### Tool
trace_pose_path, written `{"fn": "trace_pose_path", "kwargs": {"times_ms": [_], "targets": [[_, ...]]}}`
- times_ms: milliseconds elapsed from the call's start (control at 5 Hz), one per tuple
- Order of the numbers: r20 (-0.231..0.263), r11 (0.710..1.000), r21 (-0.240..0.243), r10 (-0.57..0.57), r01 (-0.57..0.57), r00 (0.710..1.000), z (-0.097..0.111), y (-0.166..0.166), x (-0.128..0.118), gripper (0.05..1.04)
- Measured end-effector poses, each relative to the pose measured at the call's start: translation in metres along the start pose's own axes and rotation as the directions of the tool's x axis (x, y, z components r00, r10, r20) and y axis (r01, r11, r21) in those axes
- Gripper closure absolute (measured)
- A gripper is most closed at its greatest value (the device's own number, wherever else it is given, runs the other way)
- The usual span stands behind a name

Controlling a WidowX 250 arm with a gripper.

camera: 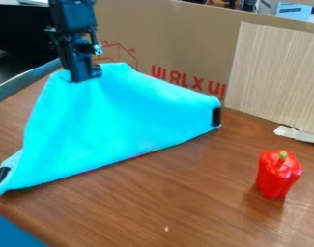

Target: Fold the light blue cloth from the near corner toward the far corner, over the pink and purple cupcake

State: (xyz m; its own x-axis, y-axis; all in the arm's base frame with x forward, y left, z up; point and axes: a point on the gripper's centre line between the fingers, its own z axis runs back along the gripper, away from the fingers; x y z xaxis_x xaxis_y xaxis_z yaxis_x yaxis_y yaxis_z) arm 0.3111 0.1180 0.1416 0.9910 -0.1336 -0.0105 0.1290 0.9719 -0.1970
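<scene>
At the upper left, the black gripper [85, 77] points down and is shut on the upper edge of a bright cyan cloth [120, 120]. The cloth hangs from the fingers and spreads as a rough triangle down to the wooden table. One lower corner, with a black patch, lies at the left near the table's front edge; another black patch marks the corner at the right. A red bell pepper [278, 173] with a green stem stands at the right, apart from the cloth.
A cardboard wall [178, 43] with red print stands along the back, with a light wood-grain panel [275, 77] at its right. A torn white scrap [300, 134] lies at the panel's foot. The brown table [185, 202] extends across the front.
</scene>
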Motion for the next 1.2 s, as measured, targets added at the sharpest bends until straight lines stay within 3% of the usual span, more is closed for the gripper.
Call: {"fn": "trace_pose_path", "kwargs": {"times_ms": [200,400,600,800,1000,1200], "targets": [[0.027,1.000,0.006,-0.003,0.003,1.000,-0.001,0.032,0.012,1.000],[0.099,0.998,-0.013,-0.066,0.068,0.993,-0.020,0.056,0.029,1.000],[0.101,0.998,-0.021,-0.058,0.061,0.993,-0.029,0.069,0.038,1.000],[0.087,0.996,-0.081,-0.026,0.034,0.996,-0.036,0.074,0.047,0.970],[0.092,0.998,-0.055,-0.002,0.007,0.996,-0.033,0.082,0.053,0.788],[0.118,0.999,-0.041,-0.003,0.008,0.993,-0.028,0.084,0.057,0.502]]}}
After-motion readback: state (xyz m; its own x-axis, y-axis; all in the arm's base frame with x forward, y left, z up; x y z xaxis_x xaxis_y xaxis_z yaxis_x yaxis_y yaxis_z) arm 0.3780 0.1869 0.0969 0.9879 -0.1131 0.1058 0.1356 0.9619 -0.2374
